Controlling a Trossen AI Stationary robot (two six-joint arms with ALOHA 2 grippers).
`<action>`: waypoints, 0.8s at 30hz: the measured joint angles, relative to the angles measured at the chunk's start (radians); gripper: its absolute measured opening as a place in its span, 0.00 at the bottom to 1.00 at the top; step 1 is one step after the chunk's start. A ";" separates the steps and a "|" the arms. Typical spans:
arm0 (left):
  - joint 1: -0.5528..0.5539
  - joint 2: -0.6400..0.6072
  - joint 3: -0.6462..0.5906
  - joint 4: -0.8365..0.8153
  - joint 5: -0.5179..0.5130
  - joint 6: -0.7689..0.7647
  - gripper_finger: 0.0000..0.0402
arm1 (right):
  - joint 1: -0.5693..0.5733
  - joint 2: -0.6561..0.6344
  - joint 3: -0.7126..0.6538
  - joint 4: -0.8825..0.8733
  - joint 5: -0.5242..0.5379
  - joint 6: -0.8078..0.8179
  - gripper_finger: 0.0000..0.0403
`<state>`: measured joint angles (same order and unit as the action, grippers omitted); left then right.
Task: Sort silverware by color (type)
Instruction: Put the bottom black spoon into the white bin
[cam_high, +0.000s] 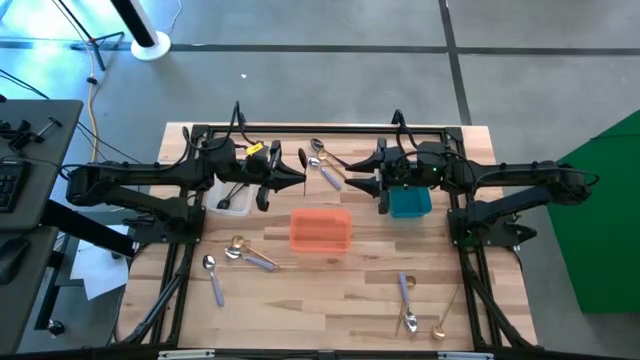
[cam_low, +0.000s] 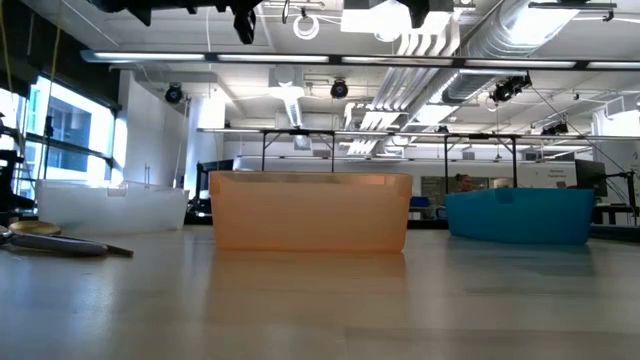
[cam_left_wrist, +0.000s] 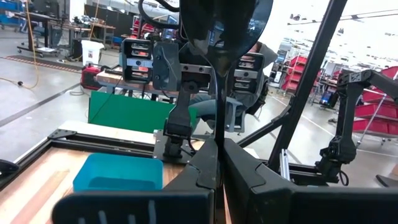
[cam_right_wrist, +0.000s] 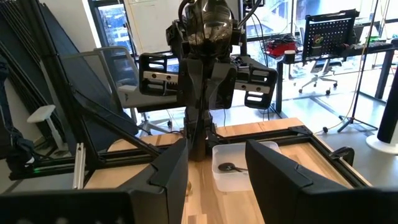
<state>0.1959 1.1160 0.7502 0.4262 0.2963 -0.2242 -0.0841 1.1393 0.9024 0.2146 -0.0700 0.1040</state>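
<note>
A: What is the biggest thing here?

B: A pale wooden surface (cam_high: 330, 290) seen from above, framed by a black rail. Two dark arms reach in over its far half, one from each side, and their tips nearly meet in the middle.

A: And the bins?

B: Three stand in a row. A clear bin (cam_high: 233, 197) sits on the left under the left arm, an orange bin (cam_high: 320, 230) in the middle, and a teal bin (cam_high: 410, 202) on the right under the right arm. The right wrist view shows one black spoon (cam_right_wrist: 231, 167) lying inside the clear bin.

A: What are the grippers doing?

B: The left gripper (cam_high: 298, 180) hangs above the surface between the clear and orange bins. Its fingers are pressed together on the thin handle of a black spoon (cam_left_wrist: 230, 37), whose glossy bowl stands up in front of its wrist camera. The right gripper (cam_high: 352, 184) faces it from close by, just beside the teal bin, its fingers spread apart with nothing between them.

A: Where is the rest of the silverware?

B: Loose on the surface. A lavender-handled spoon and a gold-handled one lie at the far edge between the arms. A gold spoon (cam_high: 237, 245) and a lavender one lie together at the left, with another lavender spoon (cam_high: 213, 277) nearer the front. At the front right lie one more lavender spoon (cam_high: 406, 300) and a gold spoon (cam_high: 447, 315).
</note>
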 joint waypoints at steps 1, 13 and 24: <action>0.000 0.000 0.000 0.002 0.000 0.000 0.00 | 0.000 0.000 0.000 0.000 0.000 0.000 0.36; 0.000 0.000 0.000 0.046 0.001 0.001 0.00 | 0.000 0.000 0.000 0.000 0.000 0.003 0.36; 0.000 0.000 0.000 0.046 0.001 0.000 0.00 | 0.000 0.000 0.000 0.000 0.000 0.003 0.36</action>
<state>0.1959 1.1161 0.7498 0.4717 0.2974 -0.2237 -0.0841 1.1397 0.9024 0.2146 -0.0696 0.1074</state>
